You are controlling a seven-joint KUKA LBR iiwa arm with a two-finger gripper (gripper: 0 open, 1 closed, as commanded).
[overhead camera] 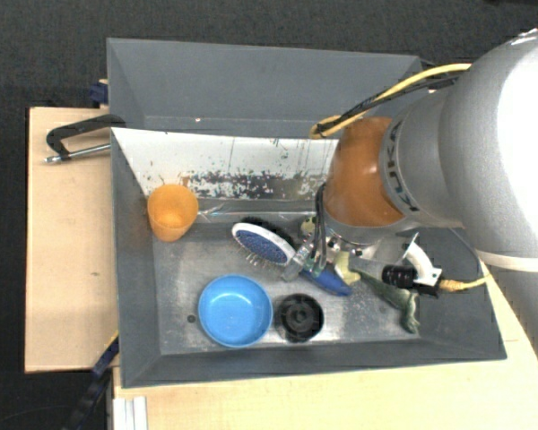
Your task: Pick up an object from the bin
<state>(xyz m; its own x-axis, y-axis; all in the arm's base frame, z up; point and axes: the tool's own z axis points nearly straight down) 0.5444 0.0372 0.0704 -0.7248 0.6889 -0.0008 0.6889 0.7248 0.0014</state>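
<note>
Arm: the grey arm (pixel 484 150) reached in from up and to the right of the blue bowl (pixel 236 310), its wrist wrapped in an orange cover (pixel 363 184).
Bin: the grey metal bin (pixel 175 267) had sloping walls and a flat floor; the blue bowl sat on that floor near the front wall, left of the middle.
Blue bowl: round, bright blue, upright with its hollow facing up.
Hairbrush: a hairbrush (pixel 262 244) with an oval blue head edged in white lay just above and to the right of the blue bowl, apart from it; its blue handle ran down and to the right, passing under the gripper.
Orange cup: an orange cup (pixel 171 211) lay above and to the left of the blue bowl, well apart, at the foot of the back wall.
Black round piece: a black round piece (pixel 299 317) with a hollow centre lay just beside the blue bowl on its right.
Olive-green thing: an olive-green thing (pixel 410 310) lay well to the right of the blue bowl, near the front wall; its kind could not be made out.
Gripper: the gripper (pixel 312 260) hung up and to the right of the blue bowl, low over the hairbrush where head met handle; whether it was clenched on the handle or released could not be told from this angle.
</note>
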